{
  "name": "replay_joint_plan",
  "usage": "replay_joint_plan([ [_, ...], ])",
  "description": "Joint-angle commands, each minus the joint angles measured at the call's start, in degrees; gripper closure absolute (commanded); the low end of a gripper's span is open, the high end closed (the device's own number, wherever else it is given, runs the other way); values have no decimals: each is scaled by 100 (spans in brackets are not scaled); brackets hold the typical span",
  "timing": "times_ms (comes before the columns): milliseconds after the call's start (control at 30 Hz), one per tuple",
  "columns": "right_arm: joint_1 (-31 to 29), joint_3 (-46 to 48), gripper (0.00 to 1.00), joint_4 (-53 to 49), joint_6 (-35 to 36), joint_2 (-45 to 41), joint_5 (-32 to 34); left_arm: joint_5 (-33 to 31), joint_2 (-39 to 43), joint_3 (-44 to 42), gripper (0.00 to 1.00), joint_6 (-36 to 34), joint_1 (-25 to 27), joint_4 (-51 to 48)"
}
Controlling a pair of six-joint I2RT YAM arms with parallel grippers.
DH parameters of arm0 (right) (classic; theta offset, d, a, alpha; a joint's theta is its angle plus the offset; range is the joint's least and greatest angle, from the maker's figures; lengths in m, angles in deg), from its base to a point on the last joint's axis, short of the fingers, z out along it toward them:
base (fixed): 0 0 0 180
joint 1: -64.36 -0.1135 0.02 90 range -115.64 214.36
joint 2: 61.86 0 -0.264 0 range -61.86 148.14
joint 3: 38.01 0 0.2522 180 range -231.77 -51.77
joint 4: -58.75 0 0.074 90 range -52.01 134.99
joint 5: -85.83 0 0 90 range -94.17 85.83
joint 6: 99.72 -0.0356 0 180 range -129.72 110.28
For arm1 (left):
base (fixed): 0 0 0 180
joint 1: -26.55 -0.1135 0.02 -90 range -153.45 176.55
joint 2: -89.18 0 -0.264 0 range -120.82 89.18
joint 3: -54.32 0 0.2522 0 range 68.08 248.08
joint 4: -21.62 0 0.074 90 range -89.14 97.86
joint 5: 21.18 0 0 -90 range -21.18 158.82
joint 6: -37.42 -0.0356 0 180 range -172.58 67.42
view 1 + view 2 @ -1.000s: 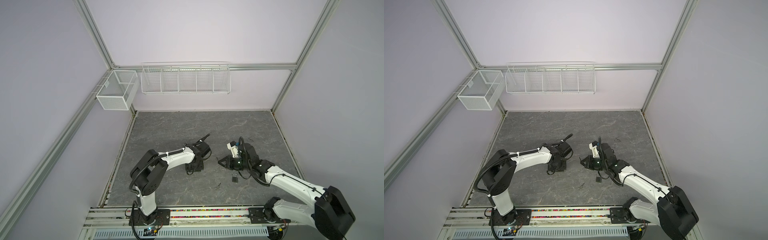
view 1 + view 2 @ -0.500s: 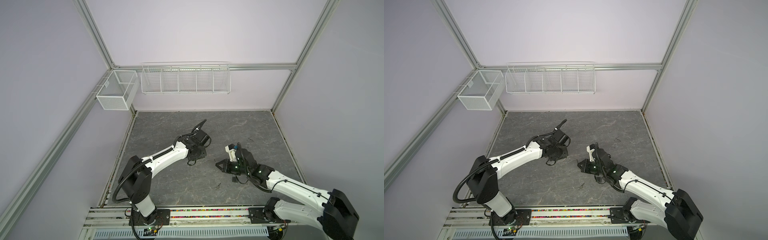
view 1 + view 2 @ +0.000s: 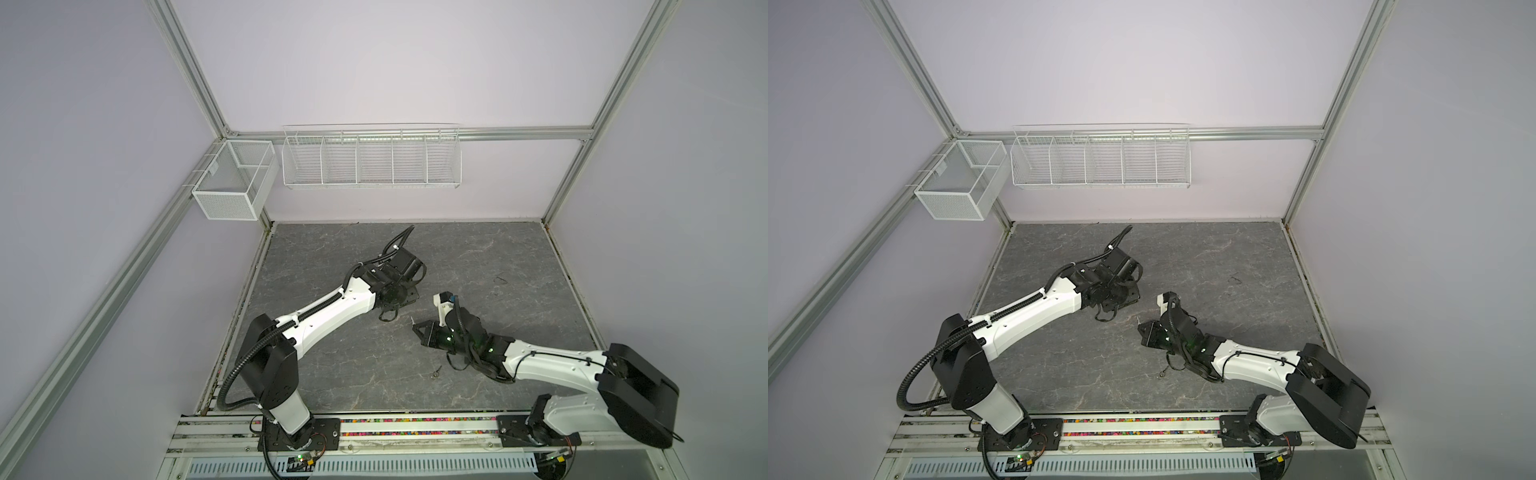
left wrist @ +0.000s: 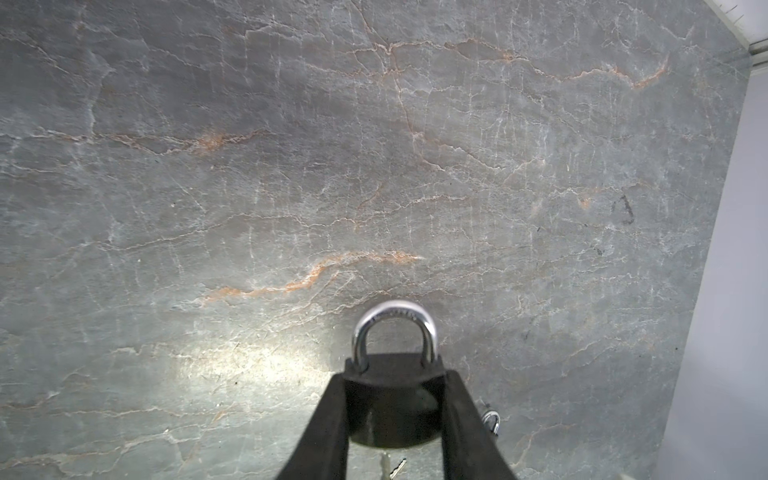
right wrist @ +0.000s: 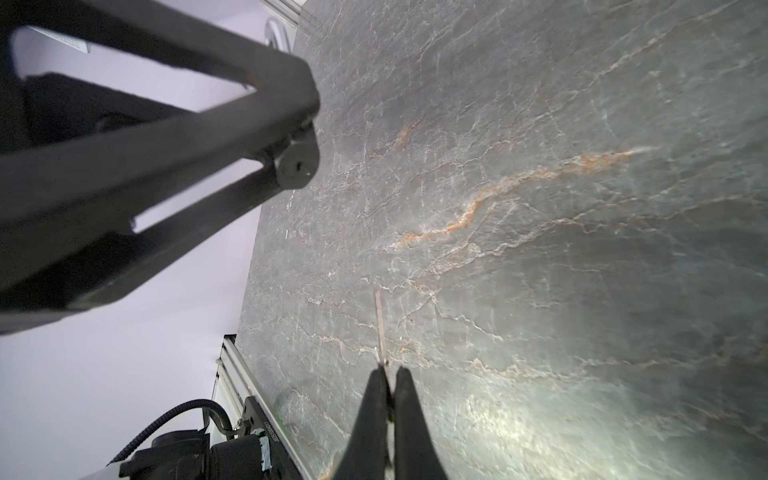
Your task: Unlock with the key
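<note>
A black padlock [image 4: 390, 411] with a silver shackle [image 4: 392, 318] sits between the fingers of my left gripper [image 4: 395, 378], which is shut on its body. In both top views that left gripper [image 3: 388, 318] hangs over the middle of the floor. My right gripper [image 5: 388, 372] is shut on a thin key [image 5: 379, 324], whose blade sticks out past the fingertips. In the right wrist view the padlock's underside [image 5: 297, 164] and its keyhole face the key, a gap apart. The right gripper [image 3: 419, 334] is just right of the left one.
The grey stone-patterned floor [image 3: 478, 266] has walls on three sides. Loose keys [image 4: 390, 465] and a second padlock lie on the floor, nearer the front than the held one. A small metal item [image 3: 435, 372] lies near the front. Wire baskets [image 3: 370, 158] hang on the back wall.
My left arm has stretched out and carried the padlock farther back. The right gripper with the key has shifted left.
</note>
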Motion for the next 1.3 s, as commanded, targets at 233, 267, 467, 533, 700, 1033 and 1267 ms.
replay_joint_plan([
  [233,-20,-128,94,855,-34,111,273,-106,52,253,100,-155,34,-239],
  [267,0,-207,94,710,-1,114,264,-79,52,248,100,-195,31,-235],
  [467,111,-353,94,555,26,202,63,-8,167,181,100,-332,32,-102],
  [533,129,-323,94,760,23,227,0,25,166,184,100,-365,37,-118],
  [700,240,-465,94,532,-108,281,-86,30,255,81,100,-368,25,-57],
  [1033,292,-349,94,597,-116,254,-99,37,329,24,100,-353,29,-5],
  [1267,313,-473,94,528,-26,34,-128,-40,312,-5,100,-356,27,-20],
])
